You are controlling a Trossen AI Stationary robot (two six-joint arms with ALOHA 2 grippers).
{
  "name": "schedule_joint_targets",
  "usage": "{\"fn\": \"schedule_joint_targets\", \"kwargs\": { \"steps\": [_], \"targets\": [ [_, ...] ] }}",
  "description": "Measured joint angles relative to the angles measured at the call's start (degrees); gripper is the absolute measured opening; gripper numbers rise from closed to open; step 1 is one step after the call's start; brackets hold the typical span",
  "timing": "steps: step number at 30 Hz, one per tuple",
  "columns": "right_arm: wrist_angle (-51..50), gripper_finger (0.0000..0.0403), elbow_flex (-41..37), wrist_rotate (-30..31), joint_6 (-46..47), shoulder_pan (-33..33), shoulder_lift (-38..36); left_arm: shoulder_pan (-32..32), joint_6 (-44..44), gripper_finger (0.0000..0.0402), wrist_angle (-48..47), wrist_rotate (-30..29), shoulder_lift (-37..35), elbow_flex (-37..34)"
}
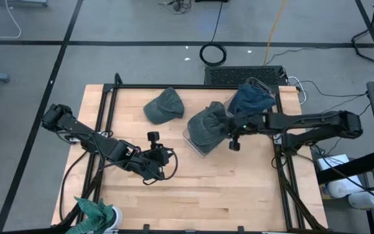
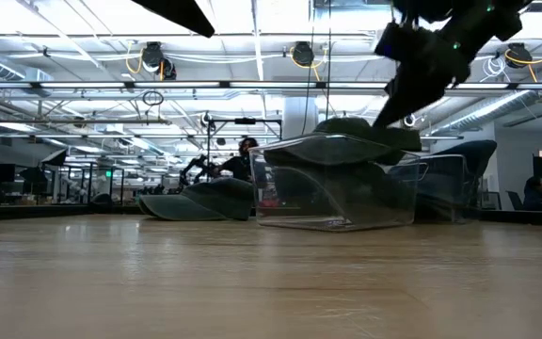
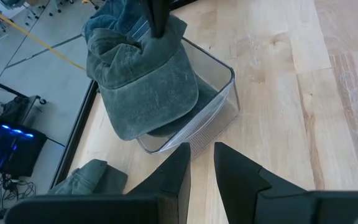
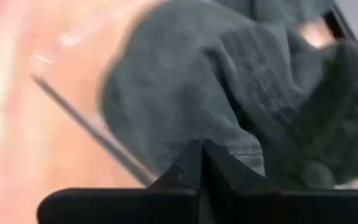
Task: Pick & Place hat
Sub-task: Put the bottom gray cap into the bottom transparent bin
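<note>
Faded green cloth hat (image 1: 207,125) atop clear plastic bin (image 1: 195,144)

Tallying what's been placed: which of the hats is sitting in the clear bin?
The grey-green hat under the right gripper, draped over the clear bin. The other grey-green hat lies flat on the table; the blue hat sits behind.
</note>
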Motion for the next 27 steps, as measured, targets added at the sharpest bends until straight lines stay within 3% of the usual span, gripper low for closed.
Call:
{"fn": "schedule_joint_targets", "kwargs": {
  "steps": [4, 6, 14, 17, 21, 27],
  "targets": [
    [0.3, 0.0001, 0.0, 9.2, -1.3, -0.3, 4.2, 0.0, -0.3, 0.0081, 0.0, 0.1, 0.0, 0.0],
    [1.4, 0.0001, 0.0, 10.4, -3.8, -1.3, 6.0, 0.0, -0.3, 0.0081, 0.0, 0.1, 0.0, 0.0],
    [4.8, 0.0, 0.1, 4.5, -5.8, -4.9, 14.0, 0.0, 0.0, 0.0081, 0.0, 0.2, 0.0, 0.0],
    [5.1, 0.0, 0.3, 5.2, -5.7, -5.2, 15.9, 0.0, 0.0, 0.0081, -0.1, 0.5, 0.0, 0.0],
    [5.1, 0.0, 0.2, 6.4, -5.0, -4.6, 15.1, 0.0, -0.3, 0.0081, -0.1, 0.5, 0.0, 0.0],
    [3.3, 0.0, -0.1, 6.2, -3.7, -2.2, 8.2, 0.0, -0.4, 0.0081, -0.1, 0.5, 0.0, 0.0]
  ]
}}
